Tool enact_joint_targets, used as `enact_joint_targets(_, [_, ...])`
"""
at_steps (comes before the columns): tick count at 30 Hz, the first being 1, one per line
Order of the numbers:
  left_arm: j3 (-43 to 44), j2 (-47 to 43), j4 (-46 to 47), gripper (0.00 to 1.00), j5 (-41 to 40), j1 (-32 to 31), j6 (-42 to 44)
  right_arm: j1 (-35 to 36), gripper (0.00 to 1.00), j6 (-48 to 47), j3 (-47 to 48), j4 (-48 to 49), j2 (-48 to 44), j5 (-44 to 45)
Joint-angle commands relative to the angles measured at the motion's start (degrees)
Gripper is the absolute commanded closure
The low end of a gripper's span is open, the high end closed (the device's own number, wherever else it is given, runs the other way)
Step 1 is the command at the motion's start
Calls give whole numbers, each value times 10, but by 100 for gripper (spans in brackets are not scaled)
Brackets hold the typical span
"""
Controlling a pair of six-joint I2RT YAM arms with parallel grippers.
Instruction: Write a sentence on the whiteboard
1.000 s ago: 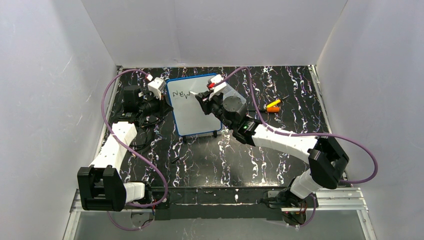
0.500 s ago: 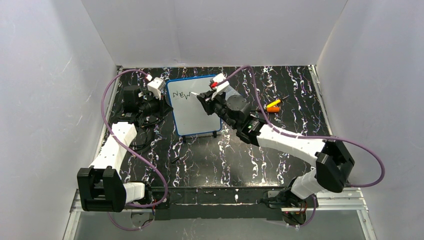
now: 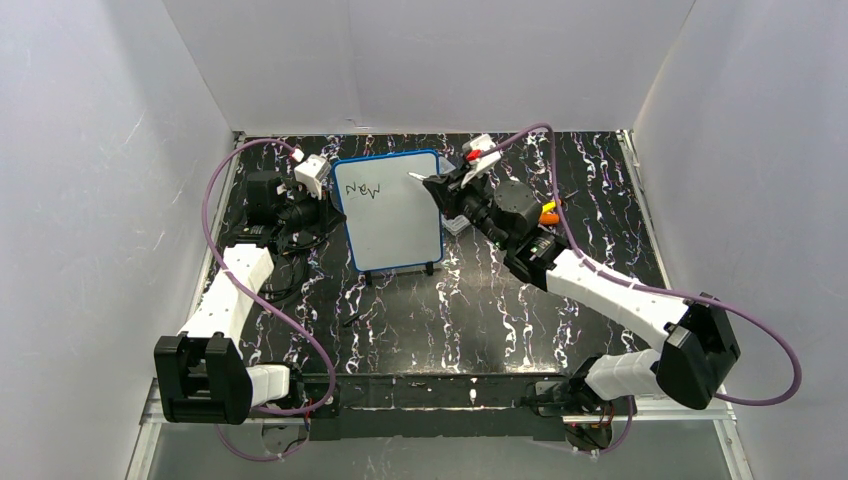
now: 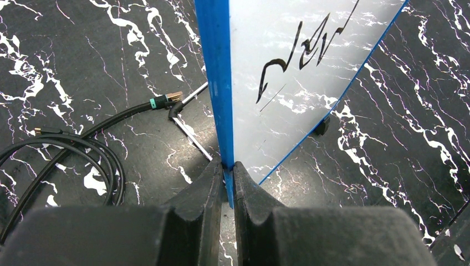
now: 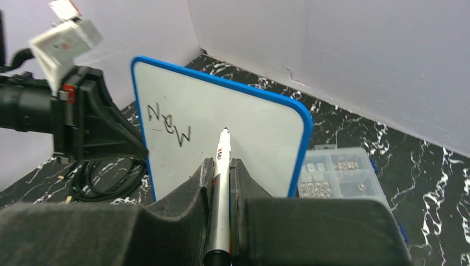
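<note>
A small blue-framed whiteboard stands propped up toward the far middle of the dark marbled tabletop. The left gripper is clamped shut on its blue edge, probably to brace it against sliding or tipping under writing pressure. The right gripper is closed around a silver marker held lengthwise between its fingers. The tip is aimed at the blank area right of the sentence, which so far reads only "New", likely to start the next word; whether the tip touches is unclear.
</note>
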Motion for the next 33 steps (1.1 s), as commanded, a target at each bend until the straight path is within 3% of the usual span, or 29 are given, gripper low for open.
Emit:
enact_joint_targets(1, [-3, -17, 4, 100, -4, 1, 1, -14, 99, 23, -9, 34, -5, -44])
enact_joint_targets(10, [0, -14, 4, 100, 0, 1, -3, -5, 99, 30, -15, 52, 12, -79])
enact_joint_targets(21, [-1, -13, 6, 100, 3, 0, -4, 76, 99, 8, 0, 105, 98, -11])
enact_joint_targets(33, [0, -14, 7, 100, 5, 0, -5, 105, 99, -6, 23, 151, 169, 49])
